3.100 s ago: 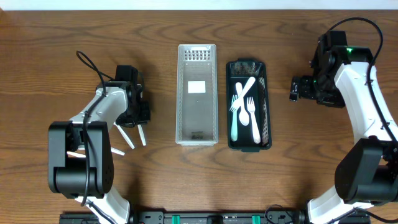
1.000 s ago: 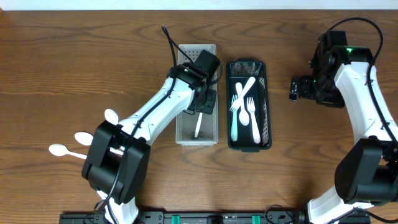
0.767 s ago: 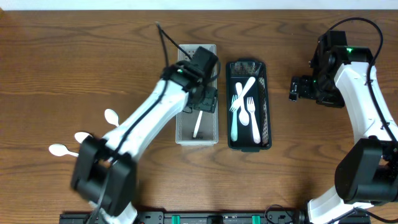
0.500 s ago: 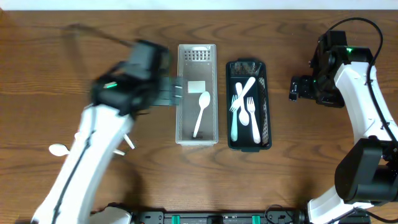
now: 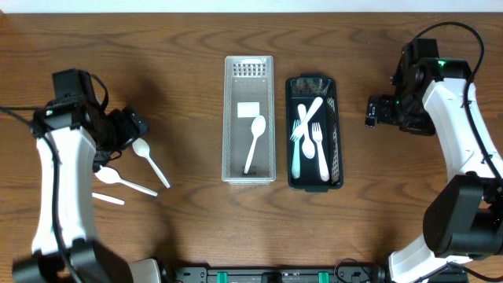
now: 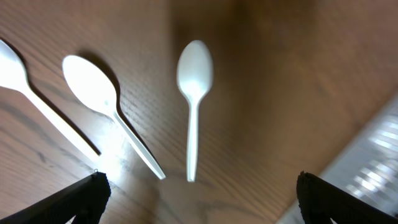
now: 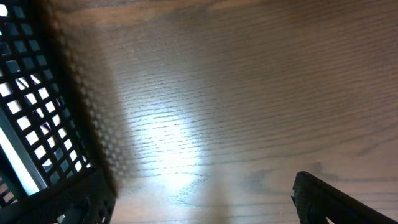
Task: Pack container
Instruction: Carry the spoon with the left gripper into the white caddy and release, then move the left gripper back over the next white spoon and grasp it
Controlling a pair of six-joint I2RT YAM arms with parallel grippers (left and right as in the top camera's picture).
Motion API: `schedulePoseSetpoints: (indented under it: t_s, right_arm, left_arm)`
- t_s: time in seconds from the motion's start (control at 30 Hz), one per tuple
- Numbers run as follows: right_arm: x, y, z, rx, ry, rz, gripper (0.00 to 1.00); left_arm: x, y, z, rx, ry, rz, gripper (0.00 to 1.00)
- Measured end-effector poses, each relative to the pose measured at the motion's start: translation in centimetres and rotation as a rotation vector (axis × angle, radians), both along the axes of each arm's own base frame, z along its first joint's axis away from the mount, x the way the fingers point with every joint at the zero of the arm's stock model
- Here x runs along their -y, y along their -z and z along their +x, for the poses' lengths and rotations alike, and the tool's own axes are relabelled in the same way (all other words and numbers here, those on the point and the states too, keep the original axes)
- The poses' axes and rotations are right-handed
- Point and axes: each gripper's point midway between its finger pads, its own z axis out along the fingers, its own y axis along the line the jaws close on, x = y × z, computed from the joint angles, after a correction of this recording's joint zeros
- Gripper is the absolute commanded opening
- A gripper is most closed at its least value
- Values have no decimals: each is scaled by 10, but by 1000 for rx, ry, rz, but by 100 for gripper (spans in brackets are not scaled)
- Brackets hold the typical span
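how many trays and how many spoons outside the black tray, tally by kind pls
trays: 2 (clear tray, black tray)
spoons: 4 (tray spoon in the clear tray; upper spoon, middle spoon and lower spoon on the table)
total: 6

Two bins (image 5: 313, 82); three spoons (image 6: 194, 93) loose — another in the clear bin (image 5: 236, 157).

Dark brown wood-grain tabletop (image 5: 189, 47) fills overhead view. Narrow white strip (image 5: 236, 5) along top edge. Black rail (image 5: 259, 276) at bottom centre. Bright glare patch (image 7: 168, 149) on wood, right wrist view.
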Motion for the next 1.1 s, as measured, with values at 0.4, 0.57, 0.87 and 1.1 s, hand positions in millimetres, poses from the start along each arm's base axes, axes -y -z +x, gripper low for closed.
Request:
schedulePoseSetpoints:
  t_s: [0.4, 0.57, 0.87, 1.1]
  right_arm:
    - [0, 0, 0, 1, 0, 2, 99]
    - [0, 0, 1, 5, 0, 2, 99]
    - [0, 0, 2, 9, 0, 3, 99]
    - [0, 0, 3, 10, 0, 3, 99]
  left_arm:
    - [10, 79, 17, -139, 62, -70, 98]
    - [21, 97, 21, -173, 97, -84, 98]
    - [28, 126, 16, -249, 128, -104, 99]
    - [28, 126, 16, -251, 128, -103, 76]
